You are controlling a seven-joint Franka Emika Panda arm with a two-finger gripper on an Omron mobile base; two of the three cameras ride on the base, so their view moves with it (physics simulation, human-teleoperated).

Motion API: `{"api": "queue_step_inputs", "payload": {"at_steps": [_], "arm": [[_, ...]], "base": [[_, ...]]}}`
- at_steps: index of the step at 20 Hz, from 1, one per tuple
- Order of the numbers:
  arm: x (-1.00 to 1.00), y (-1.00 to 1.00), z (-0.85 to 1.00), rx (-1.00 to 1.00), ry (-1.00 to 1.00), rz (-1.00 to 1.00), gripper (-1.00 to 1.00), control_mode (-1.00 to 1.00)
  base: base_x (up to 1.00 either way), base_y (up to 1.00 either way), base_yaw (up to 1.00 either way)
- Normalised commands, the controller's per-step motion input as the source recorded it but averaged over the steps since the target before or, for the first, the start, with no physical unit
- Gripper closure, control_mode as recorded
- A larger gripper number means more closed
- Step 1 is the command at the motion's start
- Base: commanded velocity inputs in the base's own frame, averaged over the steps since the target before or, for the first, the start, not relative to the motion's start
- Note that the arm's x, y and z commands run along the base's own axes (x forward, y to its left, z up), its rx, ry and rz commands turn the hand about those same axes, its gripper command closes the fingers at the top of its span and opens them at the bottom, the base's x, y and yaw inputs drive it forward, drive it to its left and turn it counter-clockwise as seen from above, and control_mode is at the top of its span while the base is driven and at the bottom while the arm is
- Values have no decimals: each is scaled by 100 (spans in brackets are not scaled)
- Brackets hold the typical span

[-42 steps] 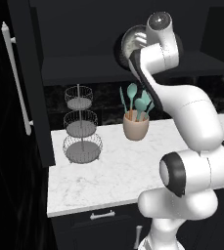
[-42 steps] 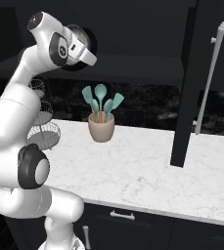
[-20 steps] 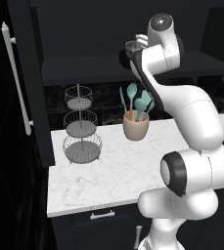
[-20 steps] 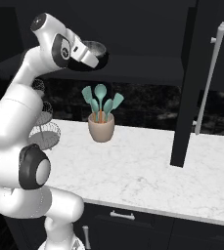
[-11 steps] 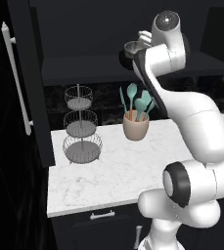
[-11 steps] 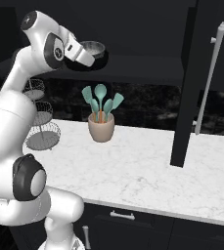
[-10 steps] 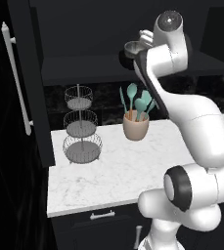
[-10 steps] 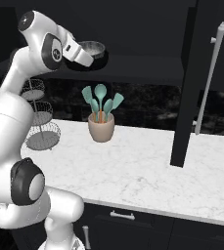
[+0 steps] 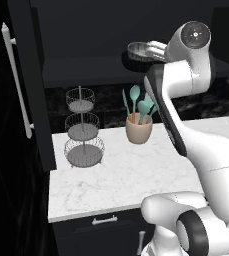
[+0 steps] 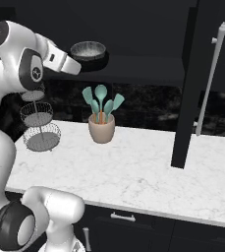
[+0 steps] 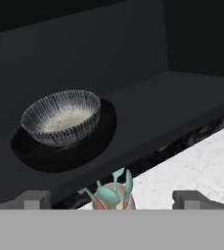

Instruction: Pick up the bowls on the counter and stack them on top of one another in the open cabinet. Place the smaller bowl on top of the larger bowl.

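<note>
Your smaller bowl (image 11: 60, 117) sits upright, mouth up, on the wider dark bowl (image 11: 59, 151) beneath it, both on the open cabinet's shelf (image 11: 182, 97). Being round, it has no long axis to speak of. The stack sits at the left of the shelf in the hand view, near the back wall, with bare shelf running off to its right and a strip before the front edge. Your gripper (image 10: 74, 66) hangs just short of the bowl, jaws spread wide and holding nothing. Below the shelf edge you see the utensil cup (image 9: 138, 131) on the bench (image 9: 126, 180), wire baskets (image 9: 83, 134) to its left.
</note>
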Motion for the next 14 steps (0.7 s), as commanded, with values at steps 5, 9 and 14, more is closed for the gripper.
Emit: {"api": "queue_step_inputs", "payload": {"at_steps": [5, 9, 14], "arm": [[-84, 2, -10, -2, 3, 19, -100, -100], [-81, 2, -30, -7, 13, 15, -100, -100], [-60, 0, -57, -13, 22, 16, -100, -100]], "base": [[0, 0, 0], [0, 0, 0], [0, 0, 0]]}}
